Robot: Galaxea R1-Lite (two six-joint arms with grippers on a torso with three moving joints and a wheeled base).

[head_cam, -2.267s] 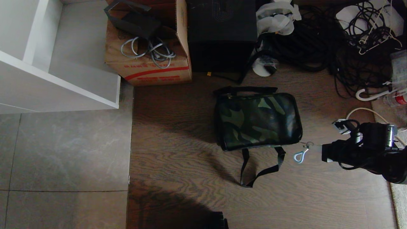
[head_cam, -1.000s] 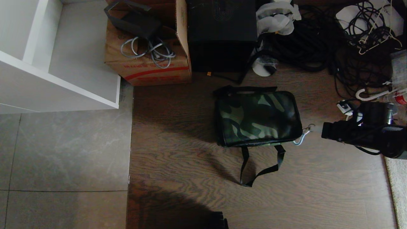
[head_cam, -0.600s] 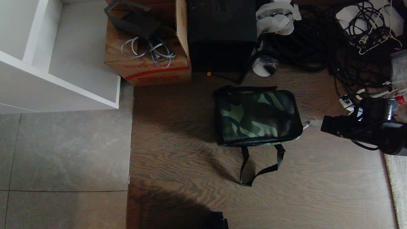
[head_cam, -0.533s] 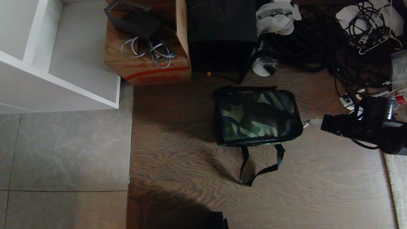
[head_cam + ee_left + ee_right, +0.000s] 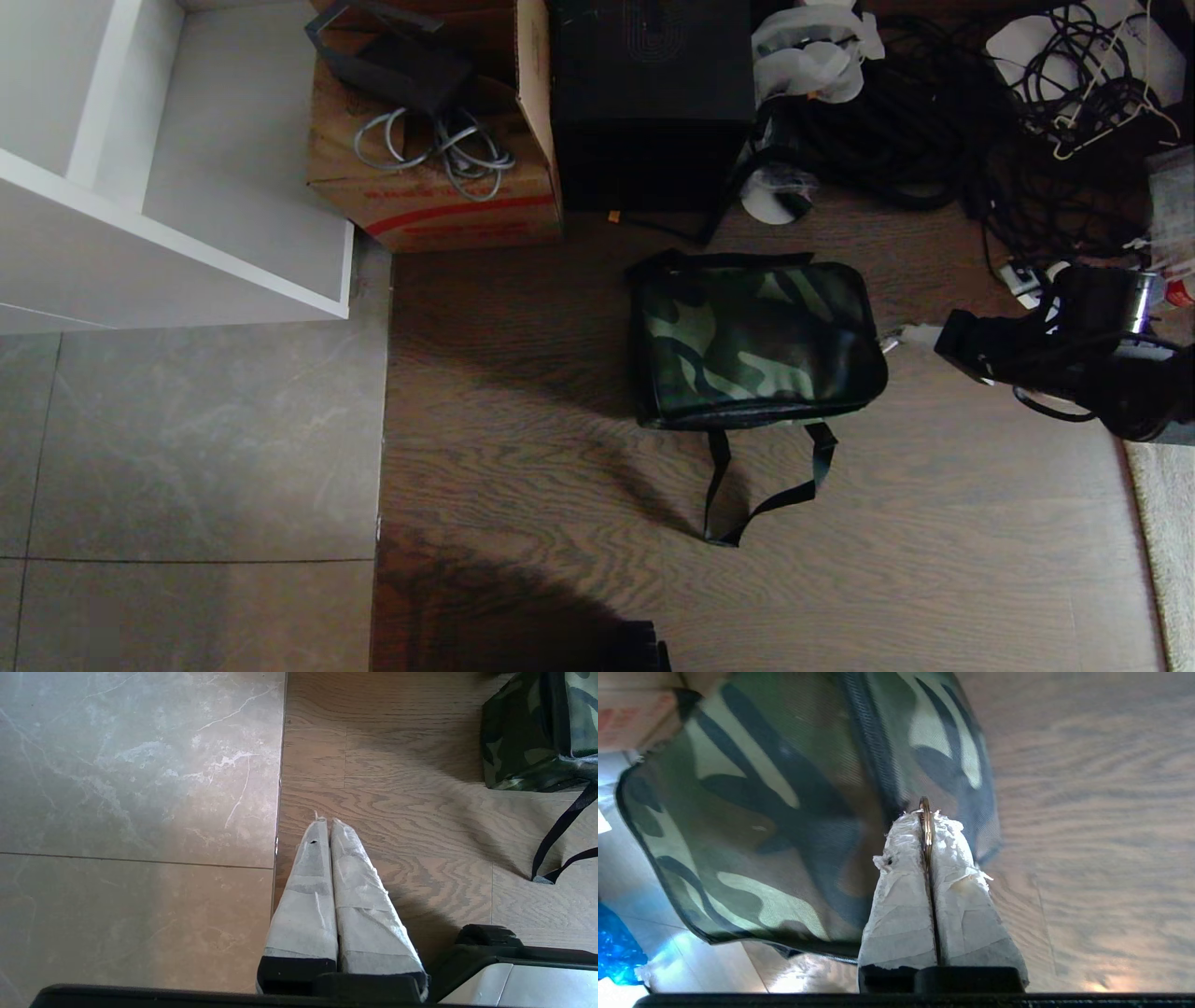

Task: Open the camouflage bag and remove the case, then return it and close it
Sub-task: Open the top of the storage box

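The floor [image 5: 523,448] carries everything here; it is wood where the work is done. The bag [image 5: 756,341] lies on it, lid side up and not yet visibly opened, with its long axis running from left to right across the head view. Its black strap [image 5: 761,485] lies in a loop on the floor at the side nearer to the robot. The case is not visible; I suppose it is inside the bag.

The right tool [image 5: 920,333] stands just beside the right short end of the bag, and the bag lies directly in front of its tip. So the long axis of the bag continues the line of the tool. The right tool is closed on the ring [image 5: 926,826] of the zipper pull, a thin metal ring pinched between the two wrapped fingers [image 5: 901,896]. In the right wrist view the zipper line [image 5: 873,746] runs away from the tool tip along the wall of the bag.

In my judgement the next move depends on this: the zipper goes around the end and the pull must follow that line, not go straight out from the bag.

The left tool [image 5: 325,823] hangs over the floor, well apart from the left end of the bag, with its fingers pressed together and nothing between them. The right arm is clearly the nearer one.
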